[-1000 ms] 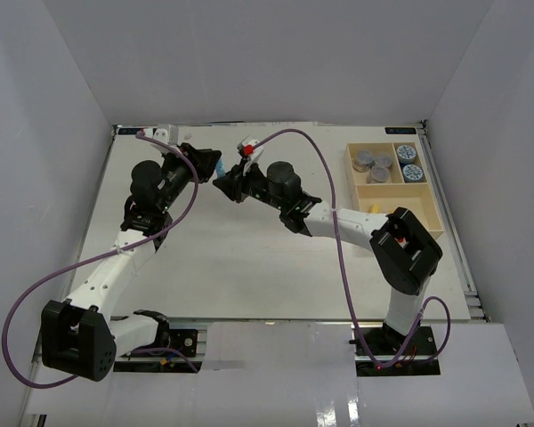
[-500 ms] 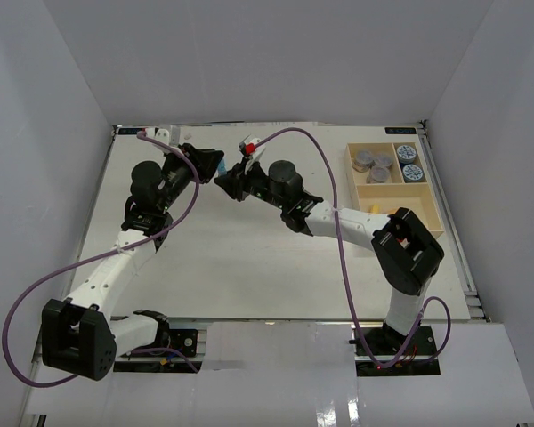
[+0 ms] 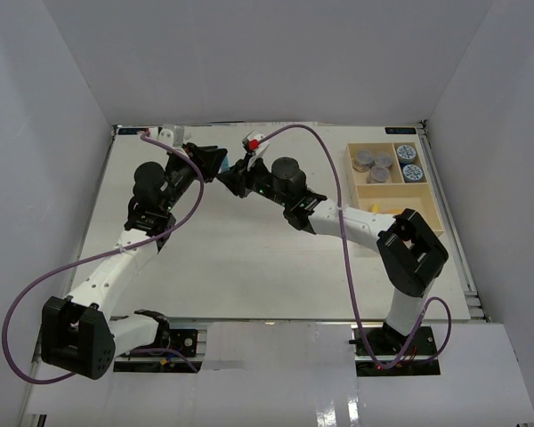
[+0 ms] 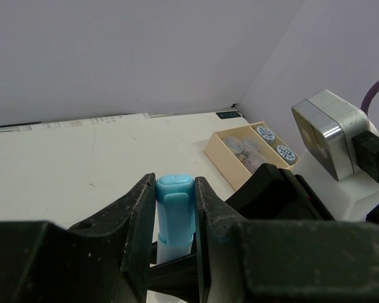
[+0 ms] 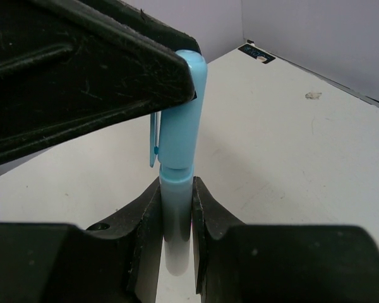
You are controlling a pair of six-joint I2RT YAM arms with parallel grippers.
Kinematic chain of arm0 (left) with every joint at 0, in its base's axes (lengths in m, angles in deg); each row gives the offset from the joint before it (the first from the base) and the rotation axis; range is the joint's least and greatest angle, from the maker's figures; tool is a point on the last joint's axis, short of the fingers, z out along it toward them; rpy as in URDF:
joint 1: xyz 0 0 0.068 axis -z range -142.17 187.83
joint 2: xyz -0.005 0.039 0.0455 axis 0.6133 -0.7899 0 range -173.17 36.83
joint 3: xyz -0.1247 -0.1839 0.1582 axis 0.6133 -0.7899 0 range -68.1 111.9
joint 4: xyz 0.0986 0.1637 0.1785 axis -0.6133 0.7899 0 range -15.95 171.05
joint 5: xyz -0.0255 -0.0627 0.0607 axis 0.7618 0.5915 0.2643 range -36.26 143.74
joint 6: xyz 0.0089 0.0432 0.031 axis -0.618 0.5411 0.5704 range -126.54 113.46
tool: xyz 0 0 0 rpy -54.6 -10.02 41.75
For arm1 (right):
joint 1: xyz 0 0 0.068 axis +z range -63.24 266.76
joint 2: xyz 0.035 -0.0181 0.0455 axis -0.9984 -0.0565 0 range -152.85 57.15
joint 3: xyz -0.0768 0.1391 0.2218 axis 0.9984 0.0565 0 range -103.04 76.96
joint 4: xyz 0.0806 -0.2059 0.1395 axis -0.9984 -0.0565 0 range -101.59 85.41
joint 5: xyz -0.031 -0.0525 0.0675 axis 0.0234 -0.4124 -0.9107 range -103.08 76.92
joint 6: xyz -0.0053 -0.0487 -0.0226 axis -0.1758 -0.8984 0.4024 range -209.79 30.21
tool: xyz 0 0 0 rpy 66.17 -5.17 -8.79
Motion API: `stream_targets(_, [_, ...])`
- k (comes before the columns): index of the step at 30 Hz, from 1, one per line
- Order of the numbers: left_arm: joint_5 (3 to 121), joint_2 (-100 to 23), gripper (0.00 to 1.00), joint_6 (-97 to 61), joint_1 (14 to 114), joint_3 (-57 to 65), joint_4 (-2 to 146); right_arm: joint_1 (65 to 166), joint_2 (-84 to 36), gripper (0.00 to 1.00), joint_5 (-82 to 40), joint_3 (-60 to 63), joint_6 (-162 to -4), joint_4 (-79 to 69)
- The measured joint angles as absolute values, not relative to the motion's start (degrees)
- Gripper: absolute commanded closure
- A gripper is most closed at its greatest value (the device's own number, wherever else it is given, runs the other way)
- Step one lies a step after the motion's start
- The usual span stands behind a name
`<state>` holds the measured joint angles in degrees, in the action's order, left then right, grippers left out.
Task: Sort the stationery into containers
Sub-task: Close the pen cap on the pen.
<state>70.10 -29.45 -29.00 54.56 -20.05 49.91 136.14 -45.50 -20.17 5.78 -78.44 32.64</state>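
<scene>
A blue marker (image 4: 175, 211) with a pale barrel (image 5: 177, 214) hangs in the air between the two arms, over the far middle of the table. My left gripper (image 4: 175, 218) is shut on its blue cap. My right gripper (image 5: 177, 227) is shut on the barrel just below the cap. In the top view the two grippers (image 3: 215, 164) (image 3: 230, 178) meet tip to tip and the marker (image 3: 222, 169) barely shows. The wooden tray (image 3: 350, 173) lies at the far right, with grey rolls (image 3: 374, 165), patterned rolls (image 3: 409, 162) and a yellow marker (image 3: 380, 208) in its sections.
White walls close in the table at the back and on both sides. Purple cables (image 3: 196, 191) loop from each wrist over the arms. The tray (image 4: 222, 146) lies to the right of the left wrist, beyond the right arm's camera housing (image 4: 325, 132).
Both grippers, joined on the marker, have drifted slightly toward the back of the table. Their hold on it looks the same.
</scene>
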Motion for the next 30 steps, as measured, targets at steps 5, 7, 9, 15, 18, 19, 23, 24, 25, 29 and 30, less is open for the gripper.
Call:
stream_targets(5, [68.5, -29.4, 0.87, -26.7, 56.3, -20.0, 49.1, 135.6, -44.3, 0.92, -20.0, 5.8, -78.4, 31.3])
stream_targets(7, [67.7, -29.4, 0.86, -25.8, 57.1, -20.0, 48.8, 135.5, -43.8, 0.92, -19.8, 5.8, -78.4, 30.6])
stream_targets(9, [67.2, -29.4, 0.86, -24.8, 57.9, -20.0, 48.8, 135.3, -43.1, 0.92, -19.8, 5.8, -78.4, 29.7])
stream_targets(15, [66.2, -28.3, 0.86, -24.4, 59.6, -20.0, 48.8, 134.8, -40.4, 0.92, -21.0, 6.5, -78.5, 27.6])
stream_targets(18, [66.4, -27.4, 0.86, -24.8, 60.0, -20.0, 49.1, 134.8, -39.1, 0.92, -22.1, 6.6, -78.5, 26.5])
stream_targets(19, [66.5, -27.2, 0.86, -25.1, 60.0, -20.0, 49.2, 134.7, -38.7, 0.92, -22.5, 6.7, -78.6, 26.1])
stream_targets(23, [67.4, -27.3, 0.86, -26.4, 60.1, -19.4, 49.8, 134.2, -37.8, 0.92, -24.0, 6.7, -78.9, 25.0])
stream_targets(24, [67.6, -27.5, 0.86, -26.7, 60.1, -19.3, 49.9, 134.0, -37.8, 0.92, -24.5, 6.7, -79.0, 25.0])
stream_targets(25, [67.6, -27.7, 0.87, -27.0, 60.2, -19.2, 50.0, 133.7, -37.8, 0.92, -25.0, 6.7, -79.1, 24.9])
stream_targets(29, [66.1, -28.1, 0.88, -27.4, 61.2, -19.2, 50.4, 132.5, -37.8, 0.92, -27.8, 6.7, -79.2, 23.8])
stream_targets(30, [65.5, -28.3, 0.89, -27.3, 61.6, -19.2, 50.5, 132.2, -37.8, 0.92, -28.5, 6.7, -79.3, 23.5])
